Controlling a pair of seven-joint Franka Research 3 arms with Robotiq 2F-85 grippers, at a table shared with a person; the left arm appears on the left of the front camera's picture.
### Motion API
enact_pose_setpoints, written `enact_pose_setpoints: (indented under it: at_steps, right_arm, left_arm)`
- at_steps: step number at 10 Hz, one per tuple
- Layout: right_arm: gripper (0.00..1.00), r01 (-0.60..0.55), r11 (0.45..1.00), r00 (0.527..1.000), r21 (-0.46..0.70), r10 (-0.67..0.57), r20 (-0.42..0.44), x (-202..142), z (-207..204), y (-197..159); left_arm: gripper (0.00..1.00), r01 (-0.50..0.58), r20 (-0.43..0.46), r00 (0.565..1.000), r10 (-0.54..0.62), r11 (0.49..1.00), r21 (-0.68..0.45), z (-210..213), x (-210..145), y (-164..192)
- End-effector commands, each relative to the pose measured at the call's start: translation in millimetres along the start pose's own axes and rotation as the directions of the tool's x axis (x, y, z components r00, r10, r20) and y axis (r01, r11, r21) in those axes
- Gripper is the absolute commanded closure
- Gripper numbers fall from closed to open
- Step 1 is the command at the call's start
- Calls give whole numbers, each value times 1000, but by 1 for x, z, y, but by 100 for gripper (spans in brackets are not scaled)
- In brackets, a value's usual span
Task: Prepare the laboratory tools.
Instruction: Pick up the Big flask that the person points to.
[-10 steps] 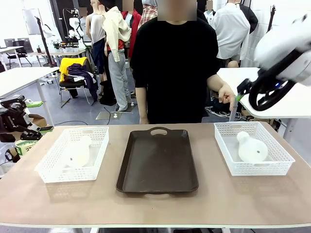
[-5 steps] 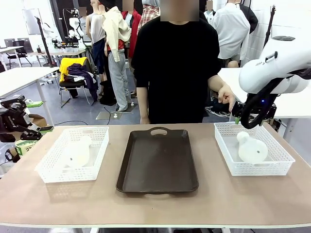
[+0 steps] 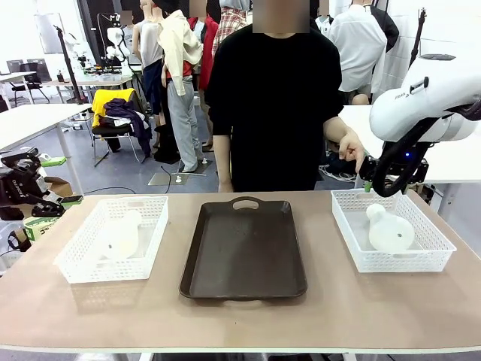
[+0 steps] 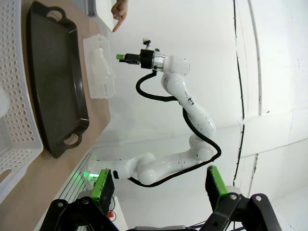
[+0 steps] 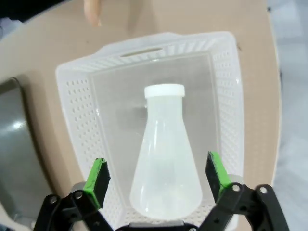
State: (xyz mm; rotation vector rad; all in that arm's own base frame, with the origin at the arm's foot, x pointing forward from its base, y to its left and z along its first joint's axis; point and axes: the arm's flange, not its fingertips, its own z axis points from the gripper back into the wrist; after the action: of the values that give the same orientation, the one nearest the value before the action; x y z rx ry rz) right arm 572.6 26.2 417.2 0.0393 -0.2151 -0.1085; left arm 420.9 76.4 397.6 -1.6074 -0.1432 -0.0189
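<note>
Hovering with the right pincer [image 5: 156,173] spread wide above the right-hand flask [image 5: 166,159], lying on its side in the white basket [image 5: 226,96] at the right end of the bench [image 3: 240,320], neck aimed toward the person's hand [image 3: 349,147] pointing down just past the far rim. Over on the left, waiting off the bench edge with the left pincer [image 4: 159,185] equally wide and holding nothing, well apart from the other flask [image 3: 120,235], down on its side in the left basket [image 3: 109,271]. Between the two baskets, a dark brown tray [image 3: 244,248].
</note>
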Motion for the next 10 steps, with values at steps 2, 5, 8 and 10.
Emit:
enact_pose_setpoints:
  at_steps: [2, 5, 8, 10]
  right_arm:
    - [0, -140, 988, 990, -68, 137, -45, 5, -30, -2]
    - [0, -199, 978, 979, -63, 196, -55, 10, -51, -7]
    - [0, -189, 981, 980, -33, 186, -64, 19, -63, -7]
    - [0, -130, 991, 989, -37, 127, -77, 30, -70, 0]
  left_arm:
    - [0, 6, 6, 1000, -6, 1000, 7, 1, 0, -2]
    - [0, 6, 6, 1000, -6, 1000, 7, 1, 0, -2]
    - [0, 6, 6, 1000, -6, 1000, 7, 1, 0, -2]
    - [0, 6, 6, 1000, -6, 1000, 7, 1, 0, -2]
